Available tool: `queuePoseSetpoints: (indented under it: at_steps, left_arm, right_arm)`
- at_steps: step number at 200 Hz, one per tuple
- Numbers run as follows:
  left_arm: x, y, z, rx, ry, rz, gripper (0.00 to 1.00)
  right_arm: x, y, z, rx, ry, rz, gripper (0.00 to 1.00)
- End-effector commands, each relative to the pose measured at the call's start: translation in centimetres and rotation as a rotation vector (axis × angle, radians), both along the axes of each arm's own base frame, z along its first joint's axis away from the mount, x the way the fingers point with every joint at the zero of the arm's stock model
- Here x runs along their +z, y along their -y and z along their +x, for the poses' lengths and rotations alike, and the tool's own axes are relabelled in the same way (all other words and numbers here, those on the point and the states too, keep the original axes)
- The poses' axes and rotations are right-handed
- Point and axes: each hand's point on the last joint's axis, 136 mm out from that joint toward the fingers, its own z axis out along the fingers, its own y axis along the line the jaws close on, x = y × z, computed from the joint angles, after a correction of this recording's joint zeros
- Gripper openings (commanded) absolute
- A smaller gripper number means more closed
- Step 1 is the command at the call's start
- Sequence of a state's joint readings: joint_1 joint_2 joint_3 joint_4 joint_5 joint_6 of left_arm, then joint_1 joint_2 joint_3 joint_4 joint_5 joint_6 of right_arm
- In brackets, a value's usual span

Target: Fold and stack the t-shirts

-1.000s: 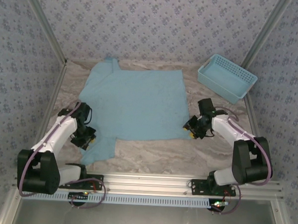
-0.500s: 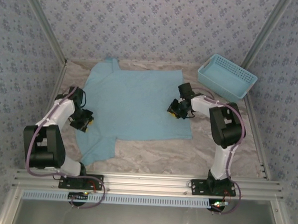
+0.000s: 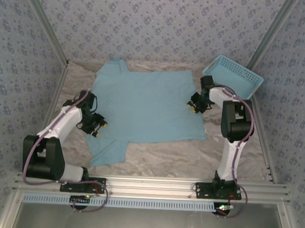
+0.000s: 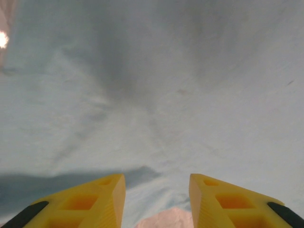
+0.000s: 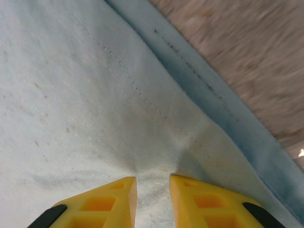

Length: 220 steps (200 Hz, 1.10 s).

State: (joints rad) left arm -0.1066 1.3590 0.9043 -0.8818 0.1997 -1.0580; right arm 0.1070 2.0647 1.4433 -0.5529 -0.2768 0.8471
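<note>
Blue t-shirt (image 3: pixel 145 106) lay spread flat on the table (image 3: pixel 165 155); right gripper (image 3: pixel 193 106) fingers were narrow, opening just inside its right hem; left gripper (image 3: pixel 99 130) fingers stood apart over its left edge, by the sleeve.

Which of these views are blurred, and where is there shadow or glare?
Left wrist view: the t-shirt looks soft and out of focus, a dark shadow falls on its middle, and a small glare spot sits at the left edge. Right wrist view: the stitching is sharp, but the table is smeared. Top external view: even light, sharp, only faint shadows under the arms.
</note>
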Motion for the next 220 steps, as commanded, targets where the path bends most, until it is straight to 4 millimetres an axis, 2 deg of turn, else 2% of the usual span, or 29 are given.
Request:
queuePoseSetpoints:
  at_steps: [1, 30, 57, 71, 90, 112, 143, 161, 165, 178, 199, 220]
  left_arm:
    - [-0.3, 0.7, -3.8, -0.006, -0.084, -0.024, 0.43]
    - [-1.0, 2.0, -8.0, -0.029, -0.146, -0.039, 0.48]
    - [-2.1, 3.1, -12.6, -0.064, -0.243, -0.001, 0.46]
    - [-2.4, 3.2, -14.2, -0.071, -0.257, 0.044, 0.43]
    - [-2.8, 2.6, -15.5, -0.087, -0.255, 0.121, 0.4]
    - [-3.2, 2.8, -15.8, -0.155, -0.252, 0.169, 0.39]
    - [-4.2, 3.5, -14.8, -0.272, -0.284, 0.222, 0.42]
    - [-4.4, 2.7, -14.6, -0.324, -0.325, 0.294, 0.43]
    - [-4.5, 2.5, -14.6, -0.332, -0.33, 0.308, 0.43]
    - [-4.8, 2.5, -14.0, -0.352, -0.315, 0.328, 0.44]
    - [-5.9, 3.6, -13.0, -0.364, -0.274, 0.291, 0.45]
    - [-7.3, 4.3, -13.0, -0.385, -0.305, 0.265, 0.37]
  right_arm:
    - [-1.9, 3.0, -0.9, -0.035, -0.089, -0.059, 0.29]
    - [-1.1, 4.1, 1.2, -0.041, -0.042, -0.032, 0.29]
    - [2.8, 4.3, 3.2, 0.012, 0.083, -0.056, 0.37]
    - [5.1, 4.1, 3.1, 0.031, 0.132, -0.074, 0.41]
    - [7.4, 3.9, 1.7, 0.036, 0.169, -0.09, 0.44]
    - [9.0, 2.9, -0.9, 0.044, 0.19, -0.08, 0.45]
    - [8.8, 1.3, -5.6, 0.062, 0.157, -0.049, 0.45]
    - [9.2, 0.5, -7.0, 0.072, 0.155, -0.033, 0.45]
    - [8.0, 0.5, -8.2, 0.079, 0.118, -0.033, 0.45]
    - [7.9, 0.3, -9.1, 0.084, 0.107, -0.03, 0.45]
    - [7.7, 0.2, -9.9, 0.087, 0.094, -0.025, 0.46]
    - [7.4, 0.3, -10.6, 0.087, 0.07, -0.018, 0.46]
